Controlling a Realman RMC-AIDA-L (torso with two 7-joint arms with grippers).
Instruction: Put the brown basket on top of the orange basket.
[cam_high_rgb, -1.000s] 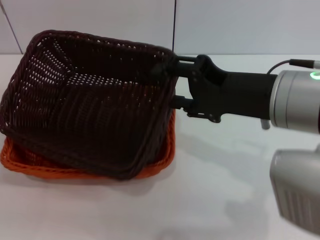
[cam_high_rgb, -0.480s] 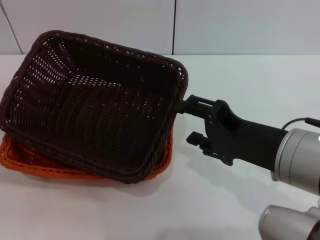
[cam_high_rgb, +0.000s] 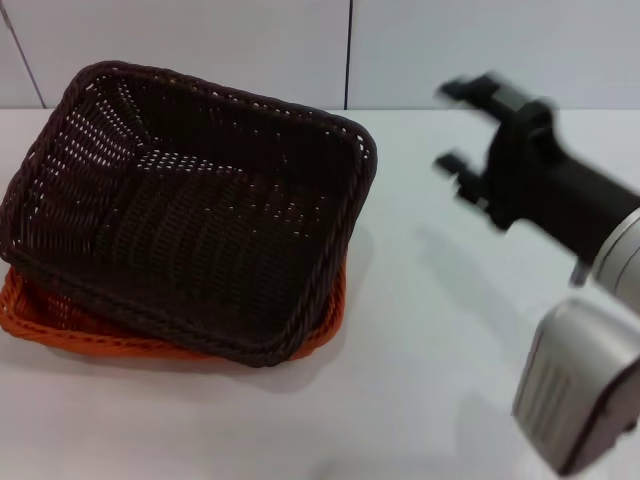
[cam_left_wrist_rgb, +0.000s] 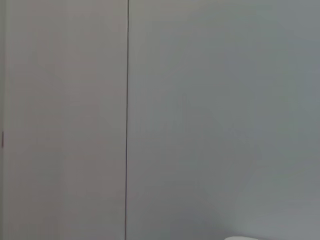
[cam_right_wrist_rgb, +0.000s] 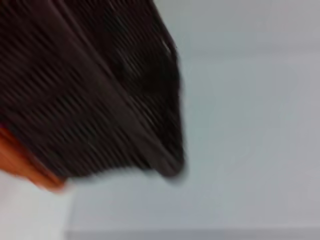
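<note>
The brown basket (cam_high_rgb: 190, 210) rests askew inside the orange basket (cam_high_rgb: 60, 325) on the left of the white table. Only the orange rim shows along the near side and at the near right corner. My right gripper (cam_high_rgb: 450, 125) is open and empty. It hangs in the air to the right of the baskets, clear of the brown rim. The right wrist view shows a blurred corner of the brown basket (cam_right_wrist_rgb: 100, 90) with a bit of the orange basket (cam_right_wrist_rgb: 20, 160) under it. My left gripper is out of view.
The white table (cam_high_rgb: 420, 330) stretches to the right of and in front of the baskets. A white panelled wall (cam_high_rgb: 450, 50) stands behind it. The left wrist view shows only that wall (cam_left_wrist_rgb: 200, 120).
My right gripper let go of the brown basket's right rim and drew back to the right. The brown basket settled lower into the orange one.
</note>
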